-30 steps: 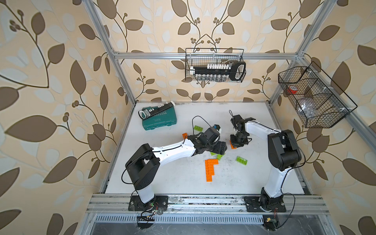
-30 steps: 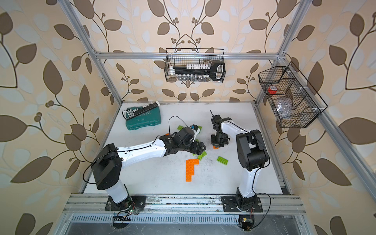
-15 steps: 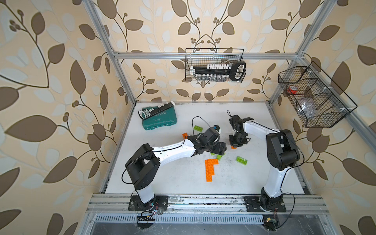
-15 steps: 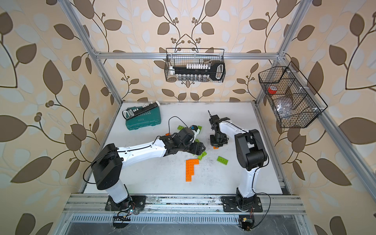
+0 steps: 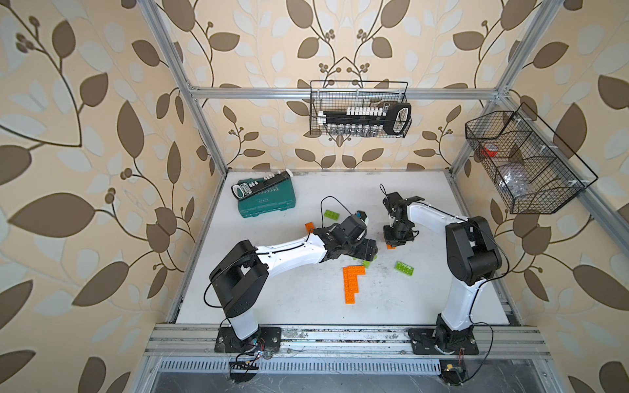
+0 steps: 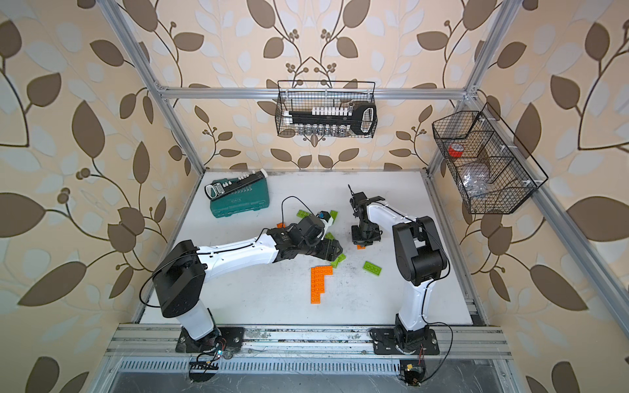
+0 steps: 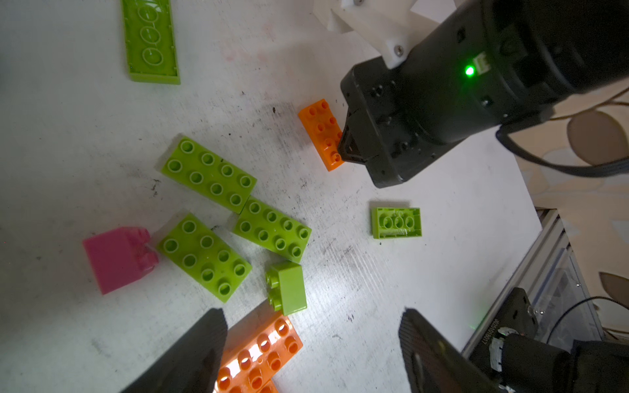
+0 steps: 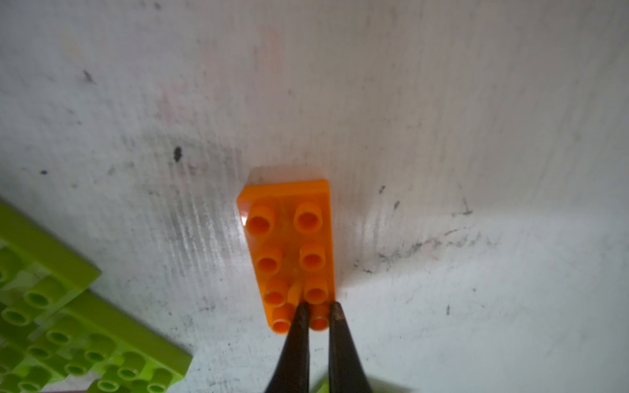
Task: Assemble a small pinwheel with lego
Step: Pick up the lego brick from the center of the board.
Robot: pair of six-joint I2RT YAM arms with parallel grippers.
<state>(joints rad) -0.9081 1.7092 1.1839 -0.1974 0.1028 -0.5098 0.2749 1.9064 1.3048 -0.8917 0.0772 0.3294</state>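
The white table [image 5: 289, 306] carries everything. A teal tool case [image 5: 267, 204] lies at its far left corner, well apart from the lego.

The left hand [image 7: 311, 314] hangs low over the middle of the table, its two fingers spread wide. The right hand [image 8: 319, 306] points down just beside it. Its fingertips are pressed almost together, pinching a corner stud at one end of an orange brick [image 8: 289, 245]. That brick lies flat on the table, studs up.

An L-shaped orange piece [image 5: 352, 282] lies flat in front of the left hand, and one end of it shows between the spread fingers in the left wrist view.

Three green bricks [image 7: 208, 173] sit studs up in a close cluster near the orange brick. An upturned green brick [image 7: 396, 223] lies apart from them, hollow side up. A pink brick [image 7: 119, 258] rests on its side just beside the cluster. A small green brick [image 7: 287, 287], also on its side, lies between the cluster and the L-shaped piece.
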